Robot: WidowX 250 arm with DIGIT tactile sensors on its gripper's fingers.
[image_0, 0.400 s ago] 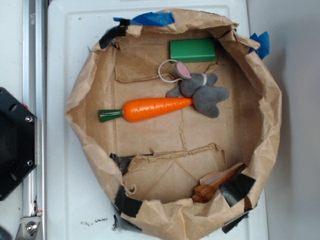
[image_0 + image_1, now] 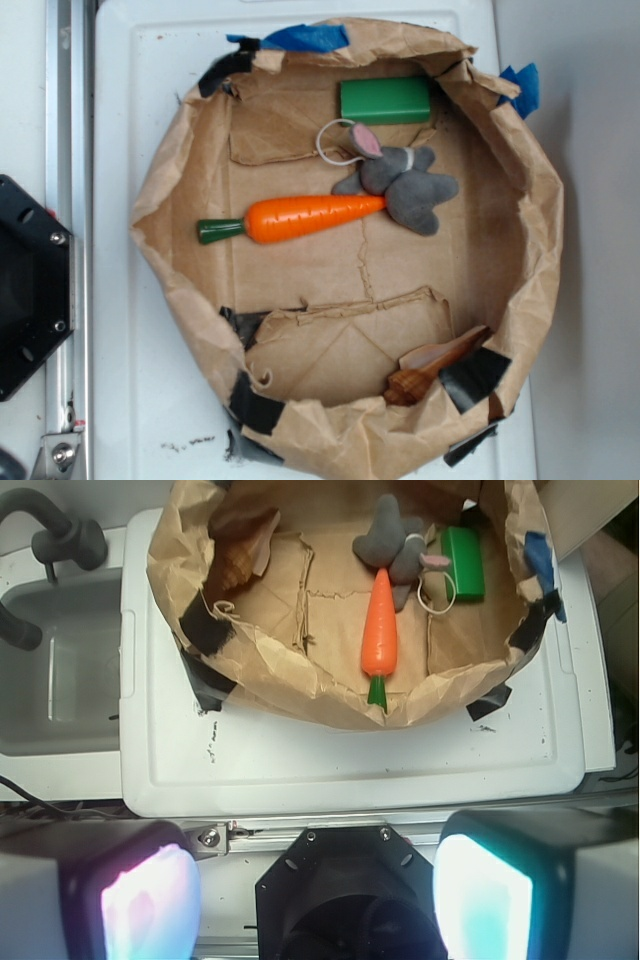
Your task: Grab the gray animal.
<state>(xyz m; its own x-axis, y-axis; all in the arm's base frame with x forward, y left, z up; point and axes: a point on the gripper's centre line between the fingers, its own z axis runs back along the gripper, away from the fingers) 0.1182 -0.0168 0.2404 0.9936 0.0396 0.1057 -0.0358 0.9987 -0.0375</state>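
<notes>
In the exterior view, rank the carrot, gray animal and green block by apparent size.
1. carrot, clearly longest.
2. gray animal.
3. green block, clearly smaller than the animal.

Brown paper nest on white tray, edges patched with black and blue tape. Inside the nest: green block at the far wall, orange carrot mid-floor, seashell against the near wall.

Carrot (touching) and paper wall hem gray animal.
</notes>
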